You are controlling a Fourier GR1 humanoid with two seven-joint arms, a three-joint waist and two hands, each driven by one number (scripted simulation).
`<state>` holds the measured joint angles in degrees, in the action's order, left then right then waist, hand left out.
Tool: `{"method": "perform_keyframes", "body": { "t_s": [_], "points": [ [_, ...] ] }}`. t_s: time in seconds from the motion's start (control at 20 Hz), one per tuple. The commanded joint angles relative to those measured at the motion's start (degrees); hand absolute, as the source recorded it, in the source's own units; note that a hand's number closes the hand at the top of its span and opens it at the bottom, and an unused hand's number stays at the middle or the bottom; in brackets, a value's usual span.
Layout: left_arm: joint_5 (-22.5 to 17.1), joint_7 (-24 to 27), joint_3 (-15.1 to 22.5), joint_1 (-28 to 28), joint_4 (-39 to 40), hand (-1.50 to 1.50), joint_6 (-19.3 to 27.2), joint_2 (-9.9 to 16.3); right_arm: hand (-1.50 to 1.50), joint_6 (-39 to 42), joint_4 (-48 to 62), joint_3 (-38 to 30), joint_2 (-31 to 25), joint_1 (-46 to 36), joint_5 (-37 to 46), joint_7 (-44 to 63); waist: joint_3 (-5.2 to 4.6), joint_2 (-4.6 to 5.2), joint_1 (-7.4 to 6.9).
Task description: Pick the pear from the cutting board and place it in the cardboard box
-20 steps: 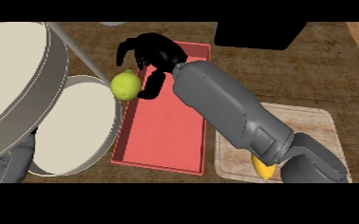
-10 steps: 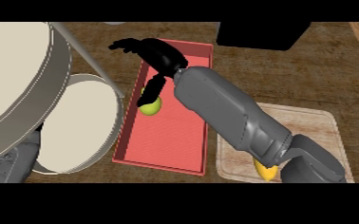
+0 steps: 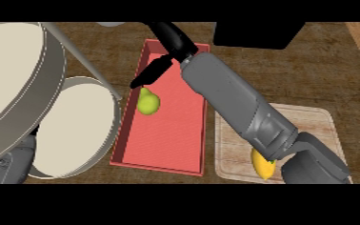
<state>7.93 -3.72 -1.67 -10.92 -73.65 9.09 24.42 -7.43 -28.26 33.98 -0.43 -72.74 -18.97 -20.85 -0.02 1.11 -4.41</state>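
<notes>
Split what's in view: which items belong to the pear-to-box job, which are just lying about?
Job:
- pear, lying in the box
- red box
- cutting board
- right hand, open above the box

Lying about:
- yellow fruit on the board
- large pale round containers at left
- black object at top

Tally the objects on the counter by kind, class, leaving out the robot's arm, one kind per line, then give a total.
Fruit: 2, pear and yellow fruit
Red box: 1
Cutting board: 1
Cream round vessels: 2
Black block: 1
Total: 7
</notes>
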Motion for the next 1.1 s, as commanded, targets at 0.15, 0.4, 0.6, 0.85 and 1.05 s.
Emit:
{"method": "perform_keyframes", "body": {
  "t_s": [0.15,0.4,0.6,0.85,1.05],
  "points": [
    [0.3,-1.7,-0.6,2.9,-3.1,0.00,0.4,0.0,-1.50,11.0,9.0,-8.4,-4.6,-1.3,-4.0,-8.3,0.04,-0.15,1.43],
    [1.8,-2.8,0.1,1.1,-3.2,0.00,1.8,-1.2,-1.50,15.6,15.1,-11.2,-11.0,-2.8,-4.2,-10.4,0.05,0.08,1.56],
    [0.8,-0.7,-0.9,3.7,-3.9,0.00,0.2,-0.1,-1.50,21.4,18.6,-11.8,-17.3,-3.2,-3.3,-12.9,0.07,0.42,0.36],
    [0.5,1.6,-1.2,1.2,-0.6,0.00,-0.4,-0.9,-1.50,25.4,21.8,-10.9,-21.0,-1.5,-1.0,-17.8,0.06,1.01,0.13],
    [1.4,0.4,-0.6,0.4,-1.5,0.00,0.1,-1.0,-1.50,31.9,22.6,-8.7,-27.5,-0.7,1.8,-21.2,0.16,1.60,-0.59]
  ]
}}
